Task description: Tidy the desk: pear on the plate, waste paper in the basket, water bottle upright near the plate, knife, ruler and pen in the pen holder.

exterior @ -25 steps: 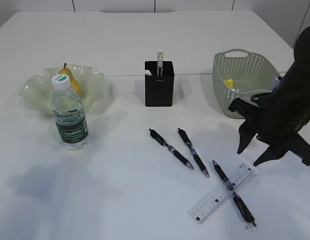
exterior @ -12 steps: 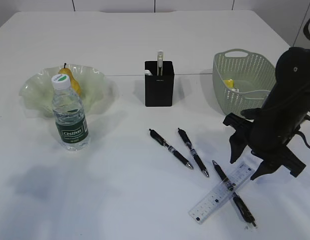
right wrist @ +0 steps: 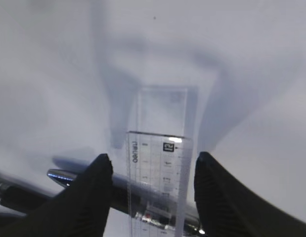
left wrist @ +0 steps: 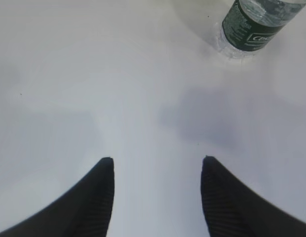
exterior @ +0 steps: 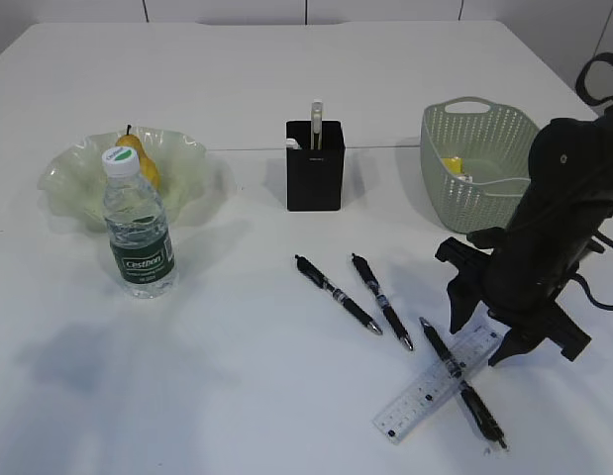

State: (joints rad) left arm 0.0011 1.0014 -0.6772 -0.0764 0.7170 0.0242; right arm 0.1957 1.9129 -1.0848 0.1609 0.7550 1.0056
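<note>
My right gripper point(exterior: 476, 347) hangs open just above the far end of the transparent ruler point(exterior: 435, 386). In the right wrist view the ruler point(right wrist: 157, 168) lies between the fingers, crossing over a black pen point(right wrist: 88, 183). That pen point(exterior: 464, 386) and two more pens point(exterior: 336, 294) point(exterior: 381, 300) lie on the desk point(exterior: 247, 396). The black pen holder point(exterior: 315, 170) has a slim white handle, seemingly the knife point(exterior: 316, 111), sticking up from it. The pear point(exterior: 138, 156) sits in the plate point(exterior: 73, 183). The water bottle point(exterior: 138, 230) stands upright beside it. My left gripper point(left wrist: 156, 160) is open over bare desk.
The green basket point(exterior: 479, 148) stands at the back right, just behind my right arm, with yellow and white waste paper point(exterior: 452, 166) inside. In the left wrist view the water bottle's base point(left wrist: 256, 24) is at the upper right. The left arm is outside the exterior view.
My right arm has come left and down over the ruler's far end, and its jaws have widened. Nothing on the desk has moved.
</note>
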